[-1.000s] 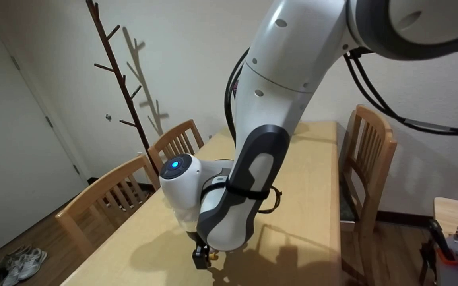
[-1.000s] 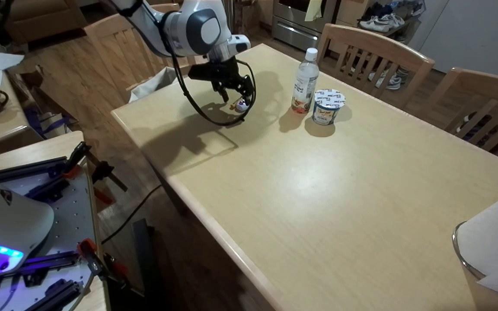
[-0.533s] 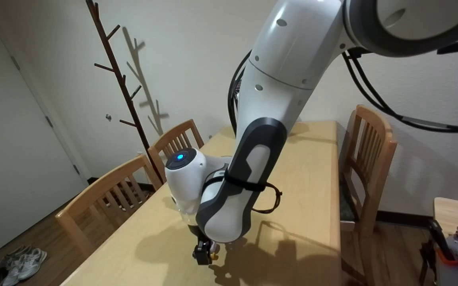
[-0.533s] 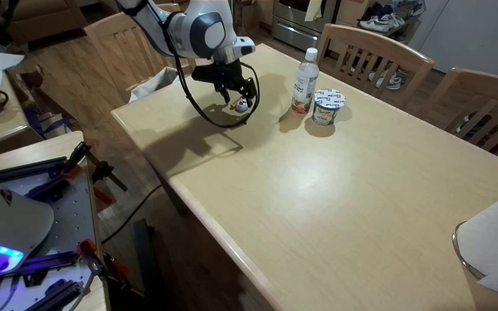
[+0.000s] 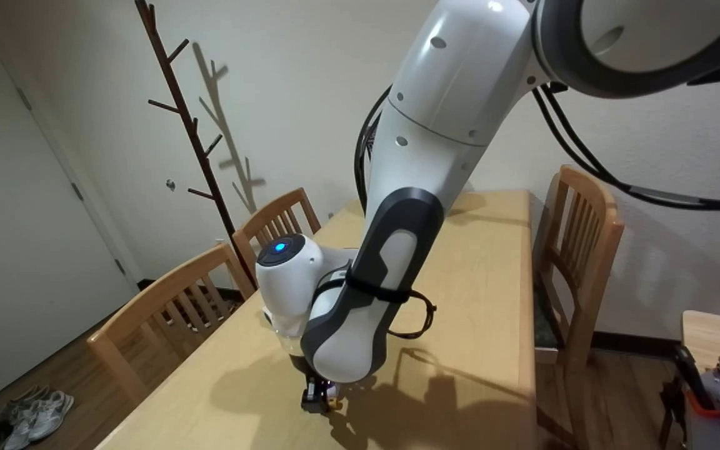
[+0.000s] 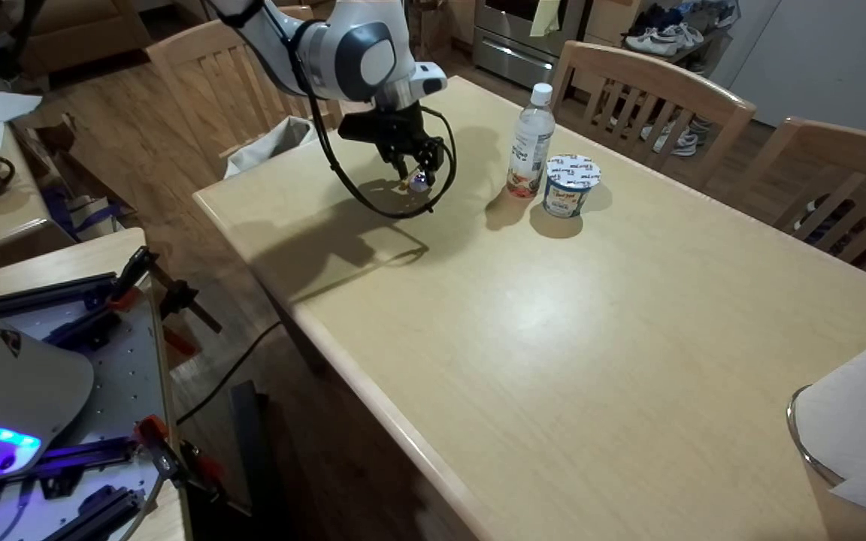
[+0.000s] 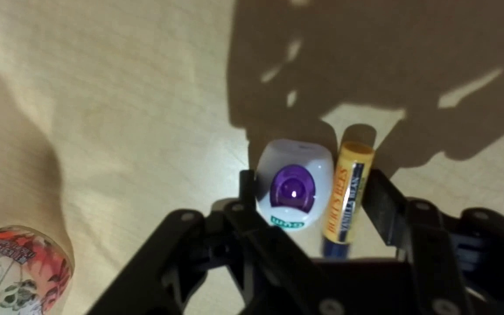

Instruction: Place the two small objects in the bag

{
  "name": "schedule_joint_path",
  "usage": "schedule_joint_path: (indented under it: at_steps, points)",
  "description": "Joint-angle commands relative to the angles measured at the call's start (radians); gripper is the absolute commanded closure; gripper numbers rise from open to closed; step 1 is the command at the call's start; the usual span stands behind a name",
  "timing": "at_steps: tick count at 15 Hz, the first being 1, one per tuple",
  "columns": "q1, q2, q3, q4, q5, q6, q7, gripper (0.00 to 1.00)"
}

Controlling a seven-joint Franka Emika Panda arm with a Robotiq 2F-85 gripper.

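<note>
In wrist view, fingers (image 7: 383, 212) are straddling both small things: white case (image 7: 293, 186) with a purple center, and balm (image 7: 344, 201), a yellow tube with a dark blue end. One finger is sitting right up by the case's 9 o'clock side, the other right up by the balm's 3 o'clock side; cannot tell whether they're clenching the pair or only bracketing it. Balm is lying at the case's 3 o'clock, slanting a bit, yellow end pointing between 12 and 1, blue end between 6 and 7. Cannot tell if either is touching the tabletop (image 6: 553, 361). In both exterior views the fingers are hanging low over the tabletop, bits of yellow showing by them; in an exterior view the arm (image 5: 400, 156) is slanting down from 1 o'clock. In an exterior view, bottle (image 6: 531, 143) is standing upright at the fingers' 3 o'clock, well apart, and cup (image 6: 567, 195) is standing just beside it at 4 o'clock, printed lid facing up. Paper roll (image 6: 865, 428) is showing at that view's 4 o'clock edge, partly cut off. Pale cloth-like item (image 6: 271, 146) is showing past the tabletop's edge at the fingers' 9 o'clock; cannot tell what it is.
</note>
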Motion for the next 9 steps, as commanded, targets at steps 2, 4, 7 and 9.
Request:
schedule_joint_path:
  at_steps: [2,4,7,9]
  points:
    - [-0.027,0.020,0.030,0.035,0.032,-0.021,-0.067,0.72]
    - [-0.028,0.019,0.032,0.041,0.032,-0.021,-0.069,0.81]
    - [-0.024,0.019,0.029,0.040,0.029,-0.024,-0.065,0.81]
    - [-0.012,0.011,0.025,0.037,0.022,-0.033,-0.057,0.81]
